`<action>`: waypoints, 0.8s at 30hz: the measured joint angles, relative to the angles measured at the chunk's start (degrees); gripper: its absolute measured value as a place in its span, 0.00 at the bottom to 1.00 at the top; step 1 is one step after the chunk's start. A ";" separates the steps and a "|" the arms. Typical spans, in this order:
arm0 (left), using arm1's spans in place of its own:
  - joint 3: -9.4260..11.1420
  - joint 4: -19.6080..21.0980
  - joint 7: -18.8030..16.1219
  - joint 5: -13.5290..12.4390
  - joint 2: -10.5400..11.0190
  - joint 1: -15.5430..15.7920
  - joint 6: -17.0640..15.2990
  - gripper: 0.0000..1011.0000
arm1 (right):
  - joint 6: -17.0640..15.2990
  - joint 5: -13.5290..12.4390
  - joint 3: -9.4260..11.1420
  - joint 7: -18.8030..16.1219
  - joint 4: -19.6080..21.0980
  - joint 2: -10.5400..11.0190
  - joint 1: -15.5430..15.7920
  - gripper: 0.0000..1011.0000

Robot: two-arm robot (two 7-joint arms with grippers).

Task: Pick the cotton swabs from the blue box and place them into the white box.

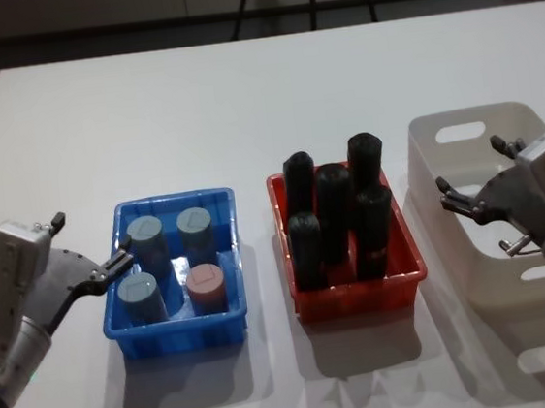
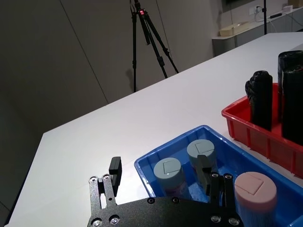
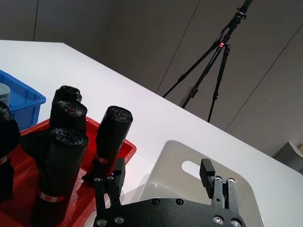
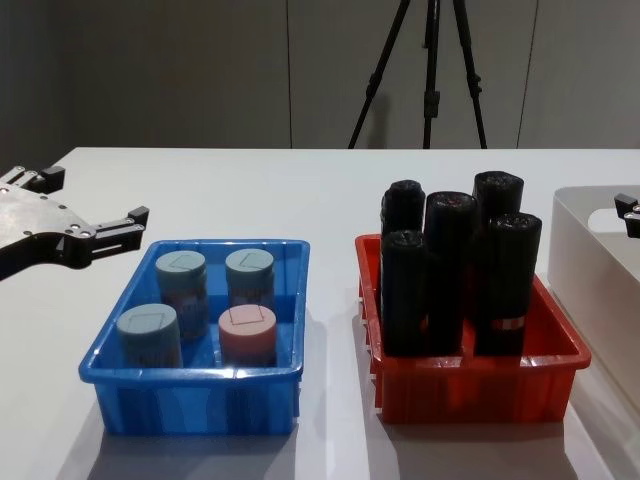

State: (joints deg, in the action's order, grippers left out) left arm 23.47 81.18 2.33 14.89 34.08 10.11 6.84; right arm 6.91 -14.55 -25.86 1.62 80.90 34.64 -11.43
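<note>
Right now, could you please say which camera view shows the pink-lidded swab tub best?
The head view: the pink-lidded tub shows nearly whole inside the blue box. Chest view: the box's wall covers its base. Left wrist view: close, cropped below.

In my chest view the right edge cuts off the white box (image 4: 590, 250). The near wall of the blue box (image 4: 190, 400) hides the lower halves of the 2 near cotton swabs (image 4: 247, 330).
</note>
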 joint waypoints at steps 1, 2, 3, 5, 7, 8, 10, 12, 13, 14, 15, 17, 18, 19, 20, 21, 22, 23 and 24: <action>-0.13 0.08 0.11 0.00 0.00 -0.10 -0.03 0.99 | 0.00 0.00 0.00 0.00 0.00 0.00 0.00 0.99; -0.35 0.27 0.36 0.00 0.02 -0.31 -0.16 0.99 | 0.00 0.00 0.00 0.00 0.00 0.00 0.00 0.99; -0.48 0.35 0.49 0.00 0.05 -0.42 -0.24 0.99 | 0.00 0.00 0.00 0.00 0.00 0.00 0.00 0.99; -0.88 0.64 0.88 0.04 0.15 -0.79 -0.41 0.99 | 0.00 0.00 0.00 0.00 0.00 0.00 0.00 0.99; -1.17 0.85 1.16 0.11 0.26 -1.08 -0.54 0.99 | 0.00 0.00 0.00 0.00 0.00 0.00 0.00 0.99; -1.45 1.08 1.46 0.26 0.34 -1.33 -0.74 0.99 | 0.00 0.00 0.00 0.00 0.00 0.00 0.00 0.99; -1.78 1.30 1.73 0.44 0.45 -1.65 -0.94 0.99 | 0.00 0.00 0.00 0.00 0.00 0.00 0.00 0.99; -2.23 1.55 2.10 0.65 0.58 -2.06 -1.31 0.99 | 0.00 0.00 0.00 0.00 0.00 0.00 0.00 0.99; -2.37 1.63 2.20 0.71 0.61 -2.19 -1.42 0.99 | 0.00 0.00 0.00 0.00 0.00 0.00 0.00 0.99; -2.66 1.77 2.41 0.81 0.66 -2.46 -1.70 0.99 | 0.00 0.00 0.00 0.00 0.00 0.00 0.00 0.99; -2.66 1.77 2.41 0.81 0.66 -2.46 -1.70 0.99 | 0.00 0.00 0.00 0.00 0.00 0.00 0.00 0.99; -3.05 1.96 2.66 0.99 0.67 -2.80 -2.17 0.99 | 0.00 0.00 0.00 0.00 0.00 0.00 0.00 0.99; -3.35 2.06 2.90 1.12 0.67 -3.01 -2.51 0.99 | 0.00 0.00 0.00 0.00 0.00 0.00 0.00 0.99; -3.45 2.10 3.03 1.21 0.67 -3.09 -2.65 0.99 | 0.00 0.00 0.00 0.00 0.00 0.00 0.00 0.99; -3.58 2.14 3.17 1.27 0.64 -3.17 -2.78 0.99 | 0.00 0.00 0.00 0.00 0.00 0.00 0.00 0.99; -3.79 2.19 3.49 1.41 0.61 -3.31 -3.01 0.99 | 0.00 0.00 0.00 0.00 0.00 0.00 0.00 0.99; -3.89 2.22 3.69 1.47 0.60 -3.37 -3.12 0.99 | 0.00 0.00 0.00 0.00 0.00 0.00 0.00 0.99; -4.00 2.28 3.92 1.58 0.59 -3.43 -3.25 0.99 | 0.00 0.00 0.00 0.00 0.00 0.00 0.00 0.99; -4.17 2.37 4.36 1.76 0.59 -3.54 -3.45 0.99 | 0.00 0.00 0.00 0.00 0.00 0.00 0.00 0.99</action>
State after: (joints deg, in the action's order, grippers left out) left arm 19.30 83.55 6.68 16.65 34.67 6.57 3.39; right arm 6.91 -14.55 -25.86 1.62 80.90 34.65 -11.43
